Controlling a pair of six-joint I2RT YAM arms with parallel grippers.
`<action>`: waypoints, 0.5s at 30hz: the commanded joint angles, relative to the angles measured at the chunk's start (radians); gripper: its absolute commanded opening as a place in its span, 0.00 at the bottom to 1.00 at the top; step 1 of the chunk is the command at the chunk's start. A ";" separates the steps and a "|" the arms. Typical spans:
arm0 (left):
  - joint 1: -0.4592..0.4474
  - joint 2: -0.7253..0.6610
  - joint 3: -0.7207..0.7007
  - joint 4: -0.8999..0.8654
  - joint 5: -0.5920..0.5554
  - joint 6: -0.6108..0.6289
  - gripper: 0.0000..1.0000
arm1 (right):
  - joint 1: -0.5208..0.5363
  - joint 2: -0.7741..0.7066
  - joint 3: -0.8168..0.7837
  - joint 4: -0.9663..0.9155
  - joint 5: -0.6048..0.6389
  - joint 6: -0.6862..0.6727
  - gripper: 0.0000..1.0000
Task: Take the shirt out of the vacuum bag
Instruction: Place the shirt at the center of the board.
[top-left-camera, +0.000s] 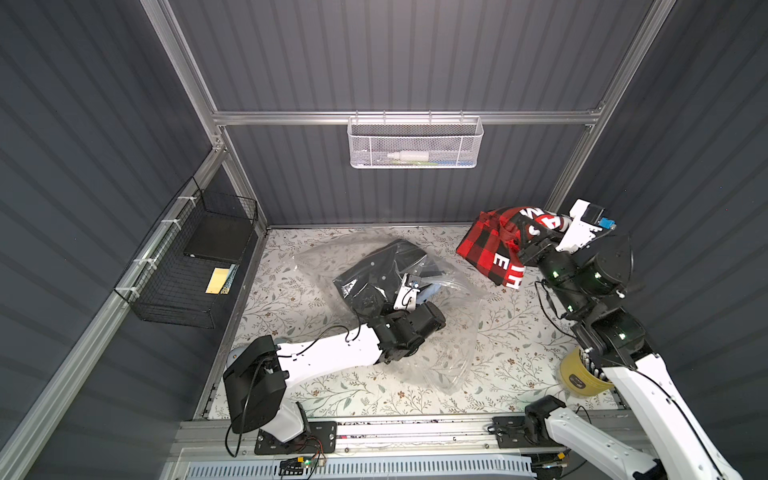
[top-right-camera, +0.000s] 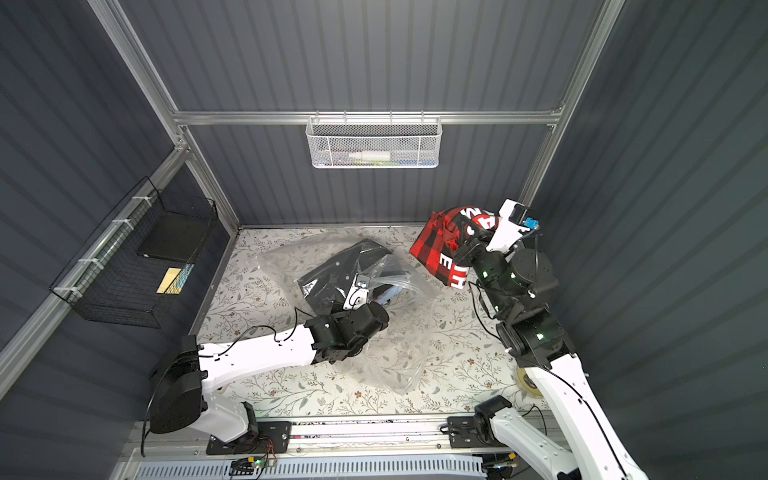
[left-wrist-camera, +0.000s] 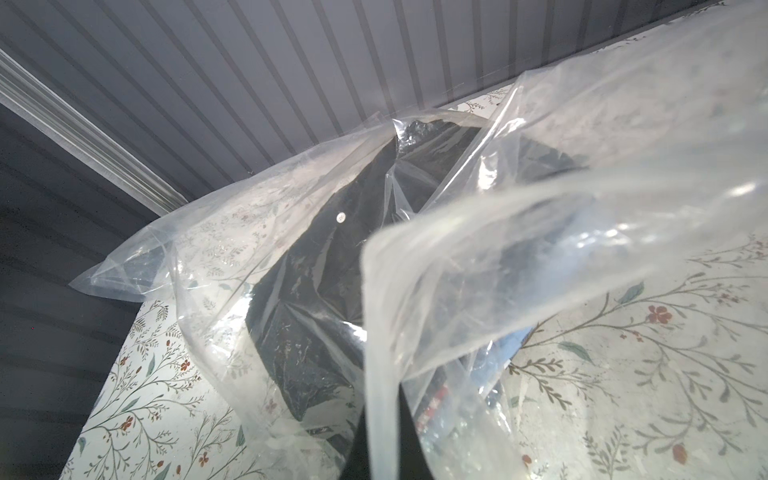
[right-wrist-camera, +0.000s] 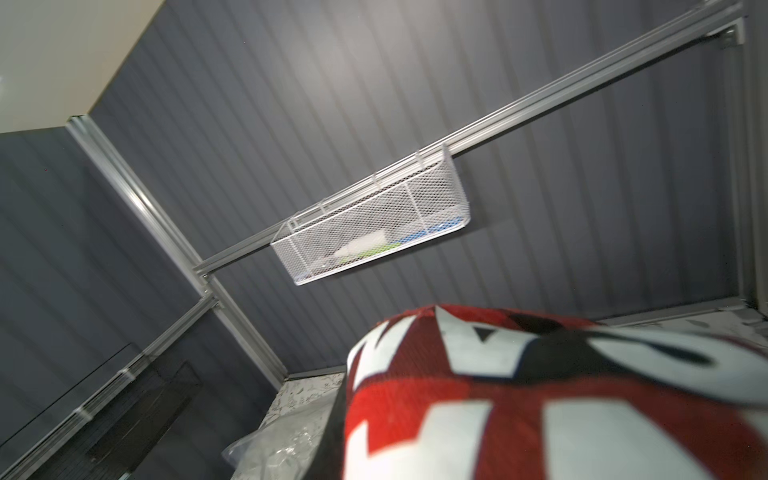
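Vacuum bag (top-left-camera: 449, 345) (top-right-camera: 399, 353): lies crumpled on the floral table cover (top-left-camera: 311, 374), about mid-table. Clear film, heavily creased. One side is lifted off the surface.

Contents of bag: a black garment (top-left-camera: 370, 270) (top-right-camera: 332, 270) (left-wrist-camera: 316, 291), bunched toward the far end and seen through the film. It shows small white round dots. Something blue lies by the lifted edge, too hidden to name.

Left gripper (left-wrist-camera: 382, 440): jaws closed tight, pinching the bag's thick edge band. In the left wrist view the band drapes over the dark fingers and holds that side of the bag up.

Red-and-black plaid garment (top-left-camera: 486, 245) (top-right-camera: 432, 245) (right-wrist-camera: 540, 395): wholly outside the bag, beside it toward the far right corner. It carries large white letters and hangs clear of the table.

Right gripper (top-left-camera: 519, 245) (top-right-camera: 459, 245): jaws nearly closed, clamped on a bunched fold of the plaid garment, which droops on either side of the grip.

White mesh basket (top-left-camera: 415, 141) on the back rail: holds a white bottle (top-left-camera: 409, 156) lying on its side, with something green and blue beside it.

Black wire basket (top-left-camera: 187, 266) on the left wall: holds a flat black item (top-left-camera: 216, 241) and a yellow card (top-left-camera: 218, 280).

Yellow pot (top-left-camera: 582, 374): on the table at the near right, partly hidden behind the right arm.
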 joint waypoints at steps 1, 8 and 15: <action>0.005 -0.025 -0.011 -0.049 -0.016 -0.024 0.00 | -0.135 0.054 -0.008 0.177 -0.103 0.098 0.00; 0.005 -0.033 -0.025 -0.054 0.004 -0.038 0.00 | -0.374 0.219 -0.030 0.324 -0.255 0.263 0.00; 0.006 -0.024 -0.018 -0.049 0.017 -0.038 0.00 | -0.411 0.390 -0.143 0.455 -0.251 0.276 0.00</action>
